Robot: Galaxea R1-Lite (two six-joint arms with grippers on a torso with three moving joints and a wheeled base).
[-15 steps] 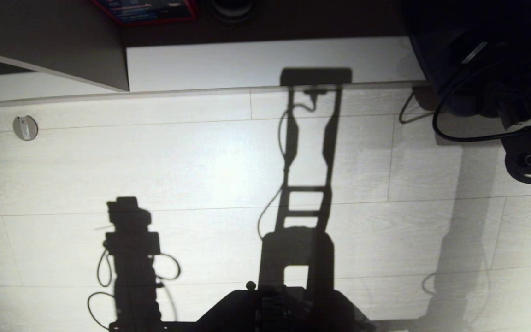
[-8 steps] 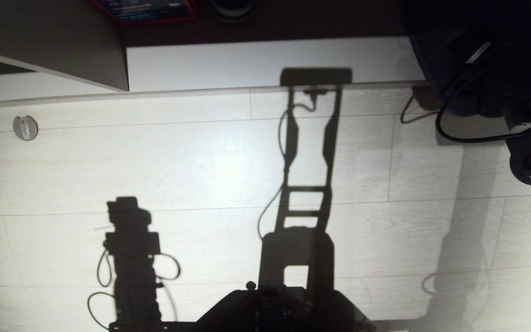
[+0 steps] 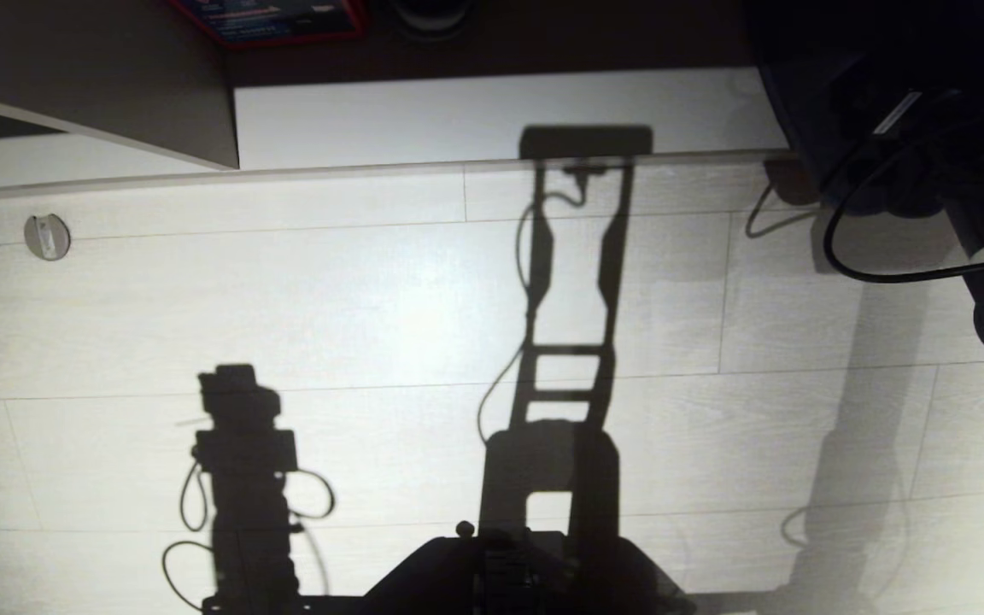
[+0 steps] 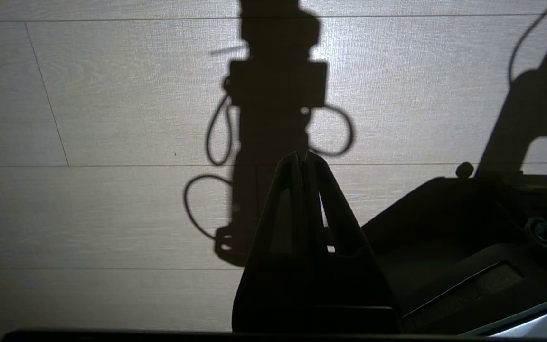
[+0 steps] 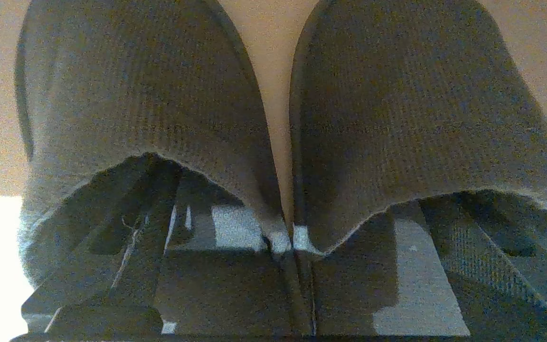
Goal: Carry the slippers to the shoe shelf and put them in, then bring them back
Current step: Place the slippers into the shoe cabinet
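we stand bent low over a pale wood-grain plank floor (image 3: 355, 307), with the shoe shelf of pale board and dark brown back (image 3: 492, 111) running along the far edge of the head view; its slanted support panel (image 3: 116, 77) sits at the far left. our right arm (image 3: 953, 171) reaches into the shelf's far right end, a dark mass with a looping black cable (image 3: 851, 256).

in the right wrist view the pair of flat, dark blue-grey knit slippers with rounded closed toes (image 5: 397, 118) lies side by side, almost touching, on a tan surface. the right gripper (image 5: 292, 247) sits with one finger tucked in each slipper's mouth, spread wide apart; whether it presses out against the fabric or lies slack we cannot tell. we judge the slippers are on the shelf, so the carrying is done and the return trip remains.

the left gripper (image 4: 302, 159) hangs parked over bare floor, fingertips pressed together, empty.

around us: a red-edged blue box (image 3: 274, 19) deep in the shelf, a small round metal floor fitting (image 3: 46, 237). the cable near the shelf's corner could snag as we pull out.
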